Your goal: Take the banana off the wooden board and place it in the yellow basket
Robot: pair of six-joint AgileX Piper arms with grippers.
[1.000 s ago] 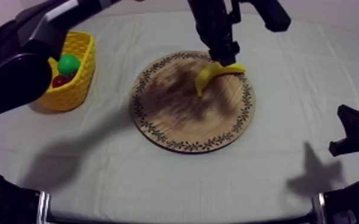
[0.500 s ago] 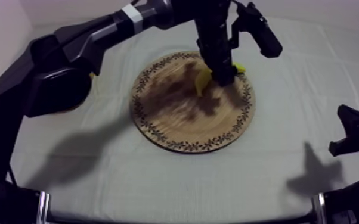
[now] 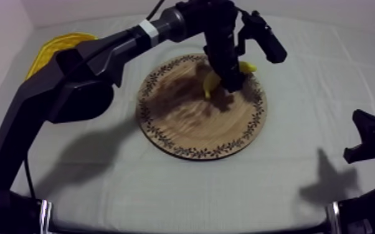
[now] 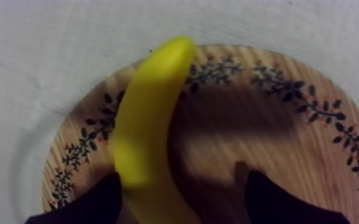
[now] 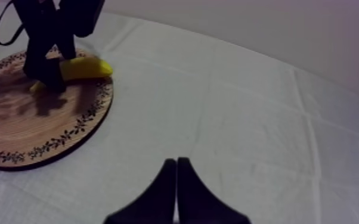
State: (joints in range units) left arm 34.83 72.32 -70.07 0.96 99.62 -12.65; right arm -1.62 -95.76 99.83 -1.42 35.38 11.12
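Observation:
The yellow banana (image 3: 247, 66) lies on the far right part of the round wooden board (image 3: 196, 124). My left gripper (image 3: 230, 78) has come down over its middle. Seen from the left wrist, the banana (image 4: 149, 131) runs between the two black fingers (image 4: 92, 205), which stand apart on either side of its near end, open, low over the board (image 4: 289, 149). The yellow basket (image 3: 56, 46) sits at the far left, mostly behind my left arm. My right gripper (image 3: 367, 140) rests at the right edge, its fingertips (image 5: 176, 173) shut together as a narrow wedge.
From the right wrist, the left gripper (image 5: 45, 71) stands over the banana (image 5: 86, 67) on the board (image 5: 33, 131). Bare grey-white cloth (image 5: 247, 119) stretches to the right of the board and in front of it.
My left arm has swung across the table and now covers most of the basket. Its gripper has dropped lower onto the banana. The banana and the right arm have stayed put.

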